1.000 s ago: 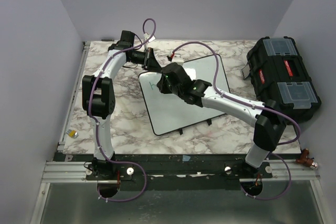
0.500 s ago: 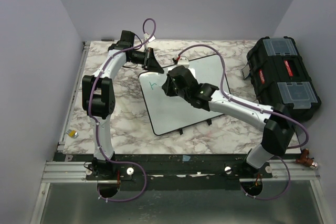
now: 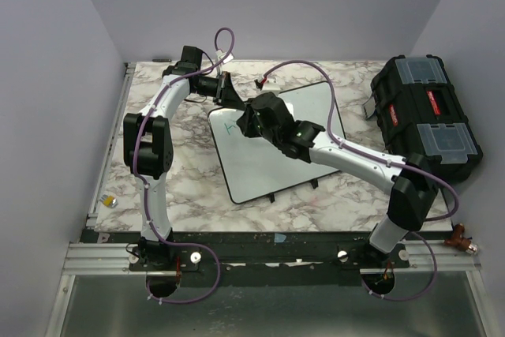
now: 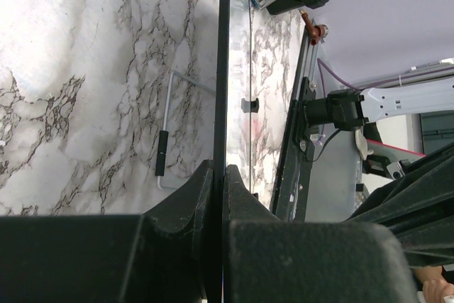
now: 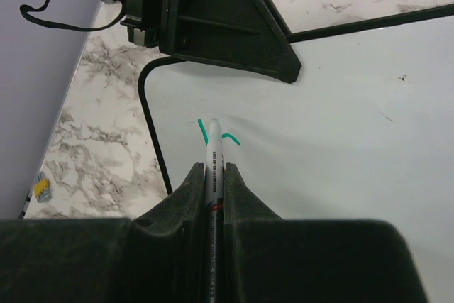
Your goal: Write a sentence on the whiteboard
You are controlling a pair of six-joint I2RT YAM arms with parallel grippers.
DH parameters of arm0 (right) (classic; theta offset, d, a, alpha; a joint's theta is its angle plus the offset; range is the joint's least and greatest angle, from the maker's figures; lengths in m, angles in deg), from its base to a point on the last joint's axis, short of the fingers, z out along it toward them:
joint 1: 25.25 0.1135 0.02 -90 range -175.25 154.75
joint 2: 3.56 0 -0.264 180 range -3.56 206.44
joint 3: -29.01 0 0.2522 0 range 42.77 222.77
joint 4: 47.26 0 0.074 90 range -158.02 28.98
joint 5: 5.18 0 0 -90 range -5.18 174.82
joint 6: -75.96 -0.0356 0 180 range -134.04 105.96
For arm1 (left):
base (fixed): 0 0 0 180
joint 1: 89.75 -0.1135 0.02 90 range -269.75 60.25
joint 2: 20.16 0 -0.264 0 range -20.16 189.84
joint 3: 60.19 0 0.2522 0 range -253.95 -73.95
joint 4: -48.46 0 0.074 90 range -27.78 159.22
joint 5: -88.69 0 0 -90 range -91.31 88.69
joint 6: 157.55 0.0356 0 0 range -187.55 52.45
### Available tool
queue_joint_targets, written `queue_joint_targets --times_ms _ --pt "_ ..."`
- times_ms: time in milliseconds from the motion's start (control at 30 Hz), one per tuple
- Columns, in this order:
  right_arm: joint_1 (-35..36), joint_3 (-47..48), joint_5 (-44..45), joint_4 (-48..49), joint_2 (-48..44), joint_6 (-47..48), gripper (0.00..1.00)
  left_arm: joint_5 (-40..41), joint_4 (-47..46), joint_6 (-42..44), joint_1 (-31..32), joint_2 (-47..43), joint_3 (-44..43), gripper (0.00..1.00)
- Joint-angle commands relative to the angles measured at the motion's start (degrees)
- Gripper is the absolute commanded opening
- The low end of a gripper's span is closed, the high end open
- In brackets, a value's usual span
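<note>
The whiteboard [image 3: 260, 165] lies on the marble table, tilted on its feet. It also shows in the right wrist view [image 5: 340, 125] and edge-on in the left wrist view [image 4: 224, 69]. My left gripper [image 3: 229, 97] is shut on the board's far left edge [image 4: 220, 175]. My right gripper [image 3: 251, 122] is shut on a white marker [image 5: 213, 157], its tip touching the board near the far left corner. Of the sentence only a few green-teal strokes [image 5: 203, 131] show at the tip, also faint from above [image 3: 231, 127].
A black toolbox [image 3: 426, 112] with clear lid compartments stands at the right edge. A small yellow object [image 3: 113, 202] lies by the table's left edge. The board's wire foot [image 4: 164, 133] rests on the marble. Grey walls close in the table.
My right gripper with the marker moved right, then back left, over the board's far left corner. The green strokes have grown. The left arm has not moved.
</note>
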Motion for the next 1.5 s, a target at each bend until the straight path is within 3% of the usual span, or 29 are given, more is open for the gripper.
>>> queue_joint_targets --times_ms 0,433,1467 --pt "-0.13 3.07 0.88 0.95 2.36 1.18 0.01 3.74 -2.98 2.56 0.61 -2.52 -0.02 0.0" --pt "-0.13 1.39 3.25 0.13 3.61 1.88 0.01 3.94 -2.38 3.27 0.61 -2.77 0.15 0.0" --pt "-0.08 -7.4 -2.48 -1.57 -3.01 -1.54 0.01 4.09 -2.46 3.15 0.61 -2.62 0.06 0.0"
